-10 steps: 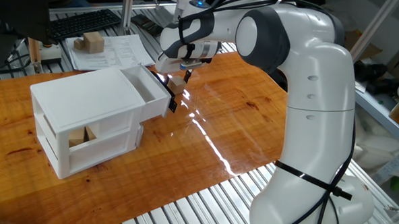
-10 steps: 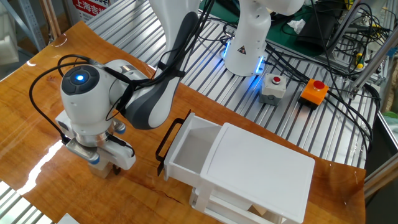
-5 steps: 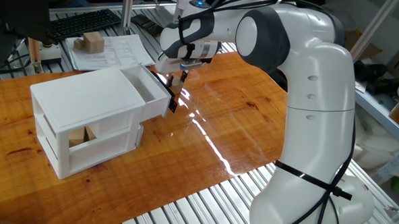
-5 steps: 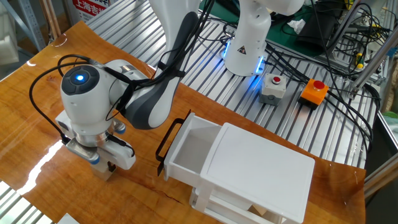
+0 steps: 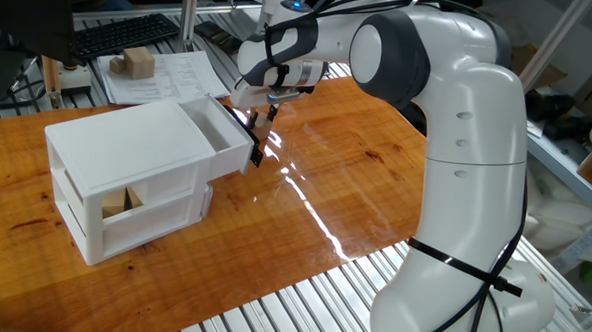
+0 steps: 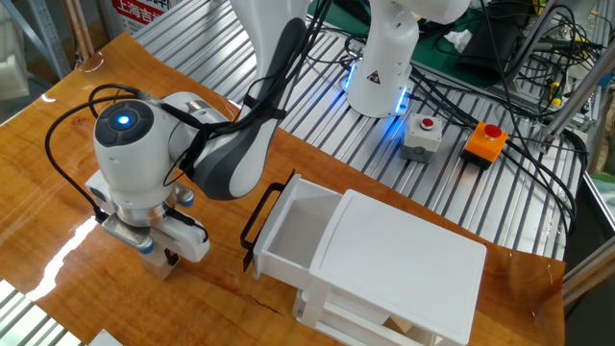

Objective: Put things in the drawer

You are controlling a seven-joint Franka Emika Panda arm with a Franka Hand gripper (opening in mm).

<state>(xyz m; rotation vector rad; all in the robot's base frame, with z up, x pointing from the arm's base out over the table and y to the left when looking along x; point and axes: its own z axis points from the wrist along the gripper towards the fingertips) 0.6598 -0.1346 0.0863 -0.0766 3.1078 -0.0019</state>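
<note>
Left of centre, the black-fingered gripper (image 5: pixel 269 112) is down beside the open white plastic drawer (image 5: pixel 221 133), still open around the small pale beige wooden block (image 6: pixel 165 263). Lifting carelessly could knock the drawer's black handle (image 6: pixel 261 211).

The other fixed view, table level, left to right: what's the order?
Hand at the small beige block → black drawer handle → open upper drawer → white cabinet.

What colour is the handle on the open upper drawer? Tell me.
Black. The handle shows best in the other fixed view, on the white drawer.
</note>
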